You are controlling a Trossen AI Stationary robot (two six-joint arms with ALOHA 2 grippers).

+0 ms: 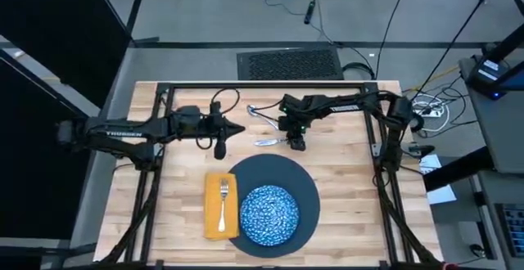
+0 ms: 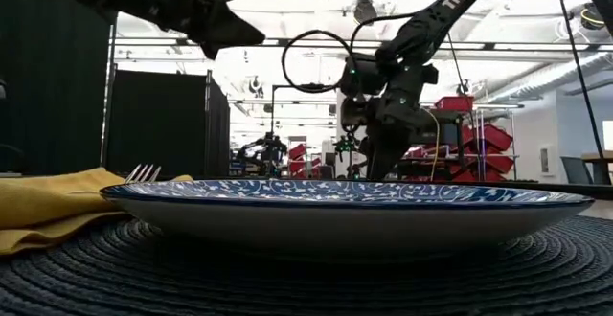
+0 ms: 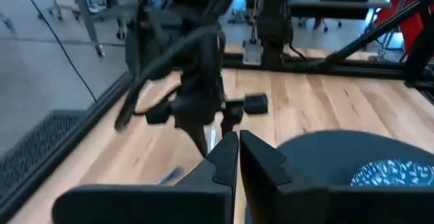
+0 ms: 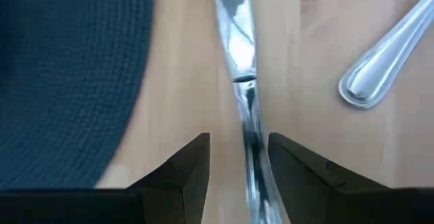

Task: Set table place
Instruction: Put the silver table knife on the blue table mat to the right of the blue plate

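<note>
Table place: partly set at the near edge of the worktop (image 1: 344,180), well apart from both end effectors and nearer the camera side than either. Done so far, as judged: 1 dark round mat (image 1: 304,190) laid, 1 speckled plate (image 1: 268,214) on it, 1 yellow napkin (image 1: 214,209) touching its left edge, 1 fork (image 1: 223,200) on the napkin. Left to do: knife and spoon, both not yet at the setting.

Right end effector (image 4: 239,157): lowered over the knife (image 4: 237,68), fingers apart, one each side of the handle, not yet closed on it. Knife lies flat on the worktop, just beside the mat edge. 1 spoon (image 4: 380,54) lies near the same end effector, on the side away from the mat.

Left end effector (image 3: 239,157): raised above the worktop, beside the right one, fingers together, nothing held; idle.

Count: plate 1, napkin 1, fork 1, knife 1, spoon 1
</note>
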